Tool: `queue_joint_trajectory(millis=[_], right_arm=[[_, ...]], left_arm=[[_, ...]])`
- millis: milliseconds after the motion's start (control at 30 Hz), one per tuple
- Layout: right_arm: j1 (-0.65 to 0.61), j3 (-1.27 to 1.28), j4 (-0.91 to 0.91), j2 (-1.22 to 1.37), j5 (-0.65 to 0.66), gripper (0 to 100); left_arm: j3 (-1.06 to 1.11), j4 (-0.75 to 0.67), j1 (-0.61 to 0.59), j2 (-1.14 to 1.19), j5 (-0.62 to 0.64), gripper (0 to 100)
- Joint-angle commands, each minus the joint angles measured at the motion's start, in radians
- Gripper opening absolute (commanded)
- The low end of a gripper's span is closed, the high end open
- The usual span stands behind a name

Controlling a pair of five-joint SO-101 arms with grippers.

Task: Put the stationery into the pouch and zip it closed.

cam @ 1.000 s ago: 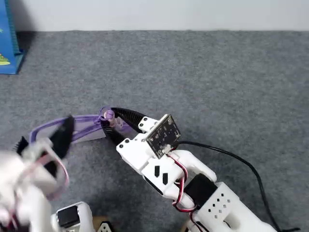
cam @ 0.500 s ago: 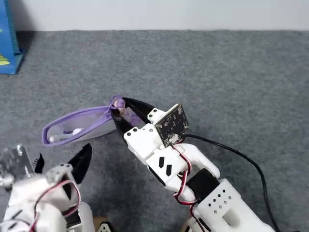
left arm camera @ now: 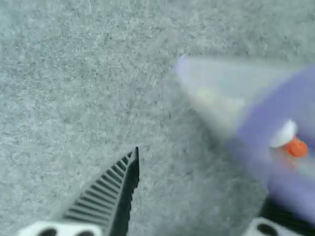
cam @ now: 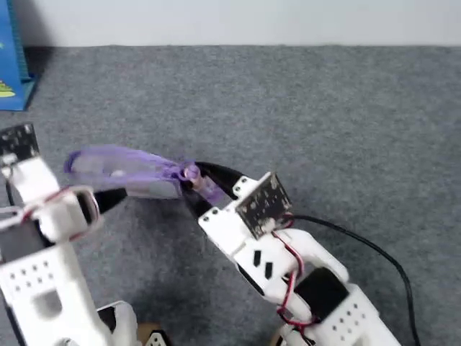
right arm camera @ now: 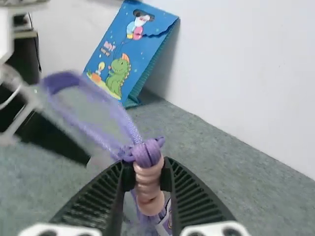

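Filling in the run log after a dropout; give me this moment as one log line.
right gripper: shut on zipper pull | left gripper: open, by pouch | pouch: purple, zip state unclear

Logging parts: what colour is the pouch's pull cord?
The cord is purple; right wrist view shows it best.

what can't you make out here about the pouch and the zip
1. What is inside the pouch: left wrist view, blur leaves just an orange and white blob.
2. How far the zip is closed: high view, the pouch is blurred, and the right gripper on the zip pull covers that end.
3. Whether the left gripper touches the pouch: high view, its arm overlaps it.
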Motion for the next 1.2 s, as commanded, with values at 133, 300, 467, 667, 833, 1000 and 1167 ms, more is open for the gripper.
queue_joint_trajectory(millis=[133,300,467,667,833,1000,1167], right_arm=[[0.008,-0.075,0.223,-0.16,0.138,0.8],[0.015,-0.075,0.325,-0.209,0.21,0.8],[0.073,-0.075,0.372,-0.249,0.262,0.8],[0.255,-0.075,0.358,-0.254,0.313,0.8],[0.286,-0.074,0.328,-0.255,0.313,0.8],[0.286,-0.074,0.325,-0.255,0.308,0.8],[0.286,-0.069,0.291,-0.255,0.258,0.8]], left_arm=[[-0.318,-0.017,0.204,0.262,0.184,39],[-0.478,-0.017,0.356,0.388,0.269,39],[-0.553,-0.008,0.457,0.454,0.296,39],[-0.552,0.084,0.512,0.379,0.244,39],[-0.549,0.175,0.555,0.272,0.124,39],[-0.456,0.175,0.557,0.181,-0.02,40],[-0.335,0.161,0.617,0.129,-0.187,40]])
